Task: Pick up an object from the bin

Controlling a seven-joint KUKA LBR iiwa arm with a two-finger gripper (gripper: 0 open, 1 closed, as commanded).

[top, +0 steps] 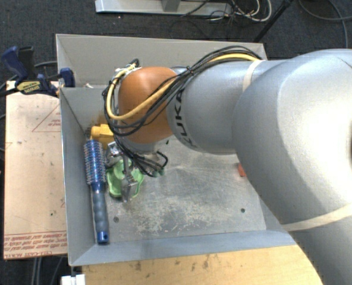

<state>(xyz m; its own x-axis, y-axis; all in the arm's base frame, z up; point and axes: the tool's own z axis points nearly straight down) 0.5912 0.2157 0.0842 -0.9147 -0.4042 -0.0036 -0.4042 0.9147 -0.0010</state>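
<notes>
One grey metal bin [188, 209], seen from above and slightly to one side, with a few small loose things gathered at its left end. Reaching in from the right, a thick silver robot arm [223, 117], capped at the wrist by a rounded orange cover [143, 105] and looped with black and yellow cables [119, 114]. Below the cover, the tool [126, 193], pointing down close to the left wall, right over a crumpled green thing [114, 186] on the bin floor. Spread or pressed together: cannot tell, since the tool's tip overlaps the green thing. Just left of that, a blue hairbrush [96, 177] with a round bristled head, lying flat along the left wall, handle toward the near corner. Beyond the brush head, a yellow block [101, 131], partly hidden under the orange cover. Well apart, toward the right of the scuffed floor, a small orange scrap [240, 171] beside the arm.
</notes>
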